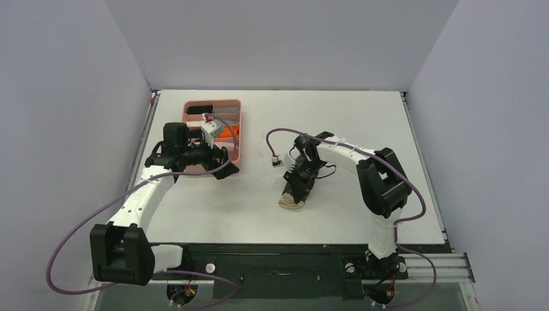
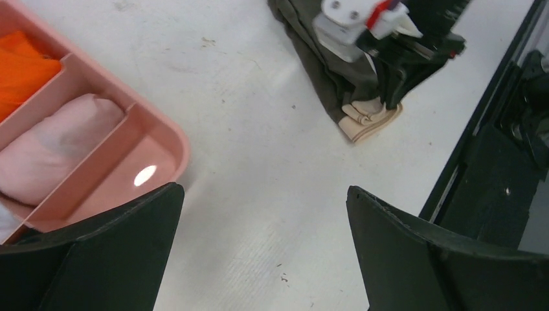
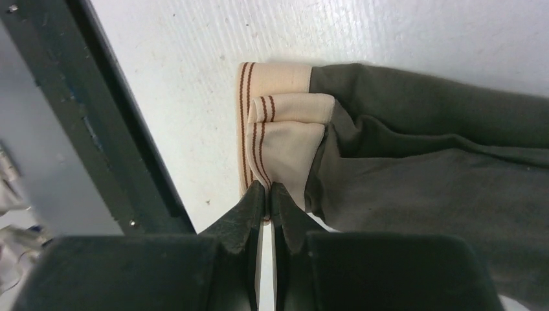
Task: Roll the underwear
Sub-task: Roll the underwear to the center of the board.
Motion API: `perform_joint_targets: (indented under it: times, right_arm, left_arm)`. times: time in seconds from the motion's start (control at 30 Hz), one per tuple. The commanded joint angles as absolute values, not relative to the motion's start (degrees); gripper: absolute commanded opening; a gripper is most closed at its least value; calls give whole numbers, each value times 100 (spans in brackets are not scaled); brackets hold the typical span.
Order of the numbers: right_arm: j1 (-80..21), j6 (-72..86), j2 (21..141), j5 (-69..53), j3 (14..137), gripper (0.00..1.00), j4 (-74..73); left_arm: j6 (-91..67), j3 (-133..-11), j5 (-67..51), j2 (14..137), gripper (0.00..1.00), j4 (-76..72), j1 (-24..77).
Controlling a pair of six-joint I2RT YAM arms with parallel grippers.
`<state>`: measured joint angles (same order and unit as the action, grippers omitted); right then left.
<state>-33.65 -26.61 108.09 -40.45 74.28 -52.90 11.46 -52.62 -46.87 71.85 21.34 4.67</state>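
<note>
While the right hand (image 3: 267,188) is pinching its fingers tight on a fold of the beige waistband (image 3: 278,78), the underwear (image 1: 294,191) is lying on the desk (image 1: 194,214), well apart from the pink tray (image 2: 181,146), off the tray's right side and nearer the arm bases. Its waistband end is lying nearest the arm bases.

Judging by this, the rolling is only beginning. The pinched band is wanting to be turned over onto the dark cloth and walked toward the far dark end, staying low and snug so the layers are not slackening or skewing.

The left hand (image 2: 264,191) is hovering wide open beside the tray's near corner, holding nothing. It could be pinning the free end flat.

Inside the tray, an orange cloth (image 2: 19,68) is sitting in one compartment, a pale pink rolled cloth (image 2: 58,146) is filling the next, and the corner compartment (image 2: 129,175) is showing only its pink floor. A black cloth (image 1: 202,107) and a grey striped roll (image 1: 225,111) are lying at the tray's far end.
</note>
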Motion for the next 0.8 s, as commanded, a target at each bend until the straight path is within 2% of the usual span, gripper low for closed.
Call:
perform_joint_targets:
  times: [0.0,0.23,0.33,0.77]
  right_arm:
    - [-3022,-3718,11315,-5121,7913,0,-6585]
    - [-2594,-4546,12072,-5485,8599,0,-7668]
    - [-2495,-5004,12334,-5583,8847,0,-8251]
    - [-2257,-5602,12899,-5768,9101,0,-8981]
  left_arm:
    - [2451,-5250,-4679,6995,97,3042,1093]
    - [2820,-5294,-4176,7113,97,3289,2107]
    - [2847,-5326,-3690,7175,97,3183,2844]
    - [2896,-5589,-2060,8236,97,1905,5406]
